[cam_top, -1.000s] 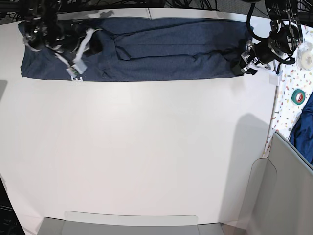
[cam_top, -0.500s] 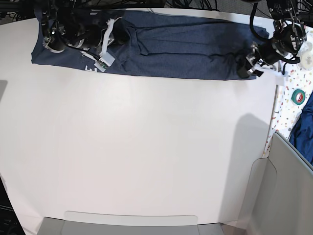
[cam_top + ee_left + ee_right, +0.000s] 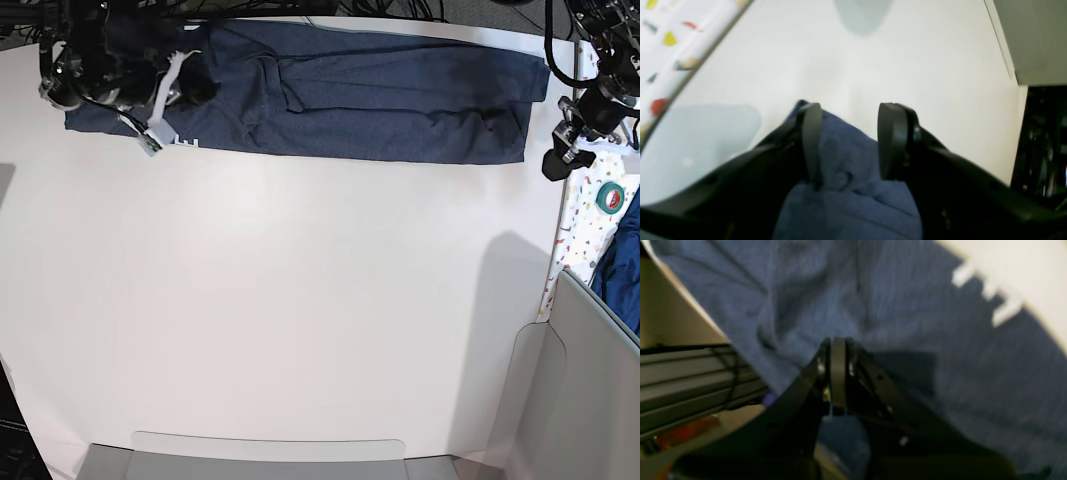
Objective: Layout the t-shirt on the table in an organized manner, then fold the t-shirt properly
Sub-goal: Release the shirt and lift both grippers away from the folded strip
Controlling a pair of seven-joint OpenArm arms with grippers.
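The navy t-shirt (image 3: 380, 100) lies as a long, wrinkled band along the far edge of the white table (image 3: 300, 300). White letters (image 3: 185, 142) peek out at the band's near edge, towards its left end. My right gripper (image 3: 200, 85) hovers over that left end. In the right wrist view it (image 3: 838, 350) is shut against the blue cloth (image 3: 907, 306); whether cloth is pinched does not show. My left gripper (image 3: 555, 165) sits just off the shirt's right corner. In the left wrist view it (image 3: 851, 140) is open, with blue cloth (image 3: 846, 193) under the gap.
A speckled strip (image 3: 590, 200) runs along the table's right side with a green tape roll (image 3: 611, 197) and a white roll (image 3: 630, 120) on it. A grey panel (image 3: 590, 400) stands at the near right, a grey tray edge (image 3: 270, 455) at the front.
The left gripper has opened and drawn off to the right of the shirt's right end. The right arm swung right, then back left. The shirt band has shifted slightly rightward.
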